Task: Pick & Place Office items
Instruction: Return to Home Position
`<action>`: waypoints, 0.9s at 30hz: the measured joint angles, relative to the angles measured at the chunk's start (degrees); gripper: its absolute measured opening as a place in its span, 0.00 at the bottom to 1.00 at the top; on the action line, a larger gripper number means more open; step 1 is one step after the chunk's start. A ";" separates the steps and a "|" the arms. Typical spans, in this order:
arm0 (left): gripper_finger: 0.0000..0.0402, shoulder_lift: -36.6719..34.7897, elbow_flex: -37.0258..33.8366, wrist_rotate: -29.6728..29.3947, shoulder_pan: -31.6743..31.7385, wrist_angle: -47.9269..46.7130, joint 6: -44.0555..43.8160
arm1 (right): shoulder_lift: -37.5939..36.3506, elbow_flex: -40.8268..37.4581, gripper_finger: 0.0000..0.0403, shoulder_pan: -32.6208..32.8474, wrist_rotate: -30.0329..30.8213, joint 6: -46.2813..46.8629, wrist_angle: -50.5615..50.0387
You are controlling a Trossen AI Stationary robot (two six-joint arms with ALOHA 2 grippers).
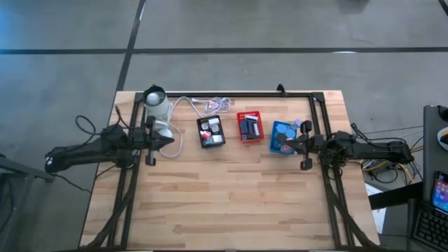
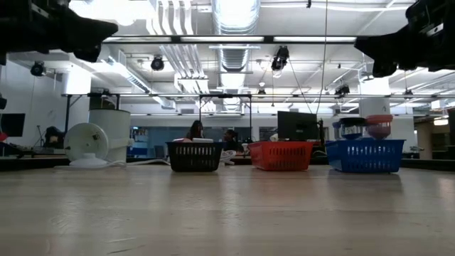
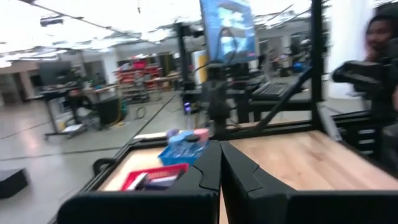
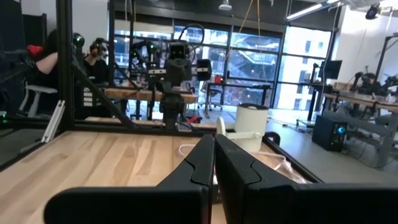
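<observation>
Blue rolls (image 1: 281,129) in tray (image 1: 271,137), below right end effector (image 1: 285,144)

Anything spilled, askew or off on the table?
Nothing spilled. Only oddity: the blue bin is heaped, with rolls standing above its rim. The black bin and red bin look tidy.

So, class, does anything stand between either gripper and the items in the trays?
Nothing blocks the raised right gripper, by the blue tray. A white cable lies on the table between the left gripper and the black tray.
</observation>
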 joint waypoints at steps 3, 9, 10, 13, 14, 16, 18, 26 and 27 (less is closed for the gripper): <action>0.00 -0.95 -0.90 -1.42 0.04 0.18 0.45 | 0.00 0.00 0.02 -0.02 0.00 0.07 -0.52; 0.00 -5.26 -3.15 -1.96 0.07 0.51 3.30 | 0.00 0.00 0.02 0.00 0.00 0.90 -0.47; 0.00 -6.24 -3.68 -2.24 0.07 0.55 3.32 | 0.00 0.00 0.02 -0.02 0.00 0.90 -0.45; 0.00 -9.27 -5.63 -2.66 0.09 0.50 3.04 | 0.00 0.00 0.02 0.00 0.00 0.87 -0.45; 0.00 -10.21 -6.26 -2.60 0.09 0.62 2.86 | 0.00 0.00 0.02 -0.02 0.02 0.87 -0.45; 0.00 -11.15 -7.76 -3.11 0.11 0.57 2.80 | 0.00 0.00 0.02 0.00 0.00 0.87 -0.41; 0.00 -11.13 -8.40 -4.27 0.17 0.30 2.34 | 0.00 0.00 0.02 -0.02 0.02 0.87 -0.36; 0.00 -11.18 -9.75 -5.55 0.33 1.15 0.89 | 0.00 0.00 0.02 -0.02 0.31 0.85 -0.32; 0.00 -11.18 -9.89 -5.59 0.35 0.84 0.83 | 0.00 0.00 0.02 0.00 0.32 0.85 -0.34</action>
